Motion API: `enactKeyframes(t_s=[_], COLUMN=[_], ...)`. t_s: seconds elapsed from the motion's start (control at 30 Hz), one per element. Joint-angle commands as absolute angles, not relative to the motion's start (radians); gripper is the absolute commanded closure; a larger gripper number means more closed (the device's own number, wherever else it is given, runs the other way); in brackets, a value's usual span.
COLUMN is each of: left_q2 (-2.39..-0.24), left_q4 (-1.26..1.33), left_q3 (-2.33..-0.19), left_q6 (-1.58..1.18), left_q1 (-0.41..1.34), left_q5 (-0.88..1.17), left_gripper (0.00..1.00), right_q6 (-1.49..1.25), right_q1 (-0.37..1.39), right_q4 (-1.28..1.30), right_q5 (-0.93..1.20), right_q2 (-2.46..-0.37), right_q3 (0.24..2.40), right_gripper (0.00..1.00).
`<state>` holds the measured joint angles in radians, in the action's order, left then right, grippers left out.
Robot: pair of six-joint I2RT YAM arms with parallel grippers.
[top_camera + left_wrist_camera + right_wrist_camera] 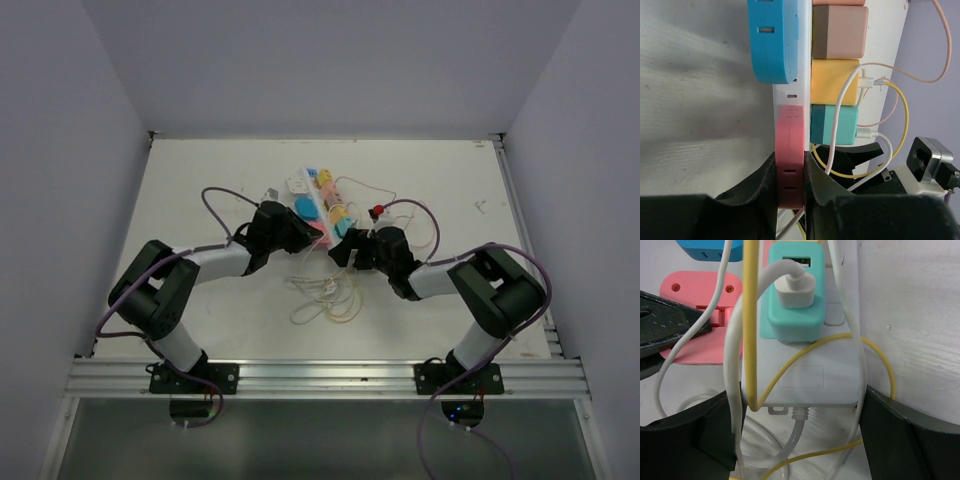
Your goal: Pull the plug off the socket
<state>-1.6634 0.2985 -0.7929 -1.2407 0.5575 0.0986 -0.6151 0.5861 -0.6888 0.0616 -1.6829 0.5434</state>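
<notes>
On the white table (470, 180), the socket (322, 205) lay near the middle, slanting away from the arm bases. It was a long white strip with coloured plugs crowded along both sides. Your right gripper (800, 400) straddled its cord end, jaws wide across the strip's width, and the fingers (890, 435) looked pressed against both long sides, so I judged it braced. Your left gripper (790, 165) had its jaws pressed together on the flat pink plug (790, 150), pinching it by its broad faces.

The reach and the grip were done, but the pull itself was not. The pink plug sat flush against the strip's side, apparently seated, just below a blue plug (772, 40) and across from a teal plug (790, 305). A yellow cable (751, 315) and white leads draped over the strip's end between your right fingers. They could drag once you drew the plug out.
</notes>
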Motion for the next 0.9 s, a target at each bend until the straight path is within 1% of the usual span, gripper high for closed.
enactKeyframes(t_s=[0.0,0.4,0.67,0.77,0.87], left_q2=[-1.603,-1.520,-1.457,-1.405,-1.327], left_q4=[0.308,0.259,0.204,0.190,0.150], left_q3=[-0.775,-0.764,-0.758,-0.724,-0.681], left_q6=[-1.256,-1.276,-1.253,-1.223,-1.160], left_q1=[0.549,0.517,0.500,0.459,0.381], left_q5=[0.098,0.103,0.104,0.124,0.120], left_gripper=[1.00,1.00,1.00,1.00,1.00], right_q6=[-0.661,-0.686,-0.680,-0.673,-0.666], right_q1=[0.591,0.589,0.589,0.589,0.591], right_q4=[-0.517,-0.425,-0.413,-0.413,-0.402], right_q5=[0.011,-0.090,-0.101,-0.109,-0.118], right_q2=[-1.733,-1.733,-1.733,-1.723,-1.714], right_q3=[0.515,0.529,0.529,0.526,0.526], right_gripper=[1.00,1.00,1.00,1.00,1.00])
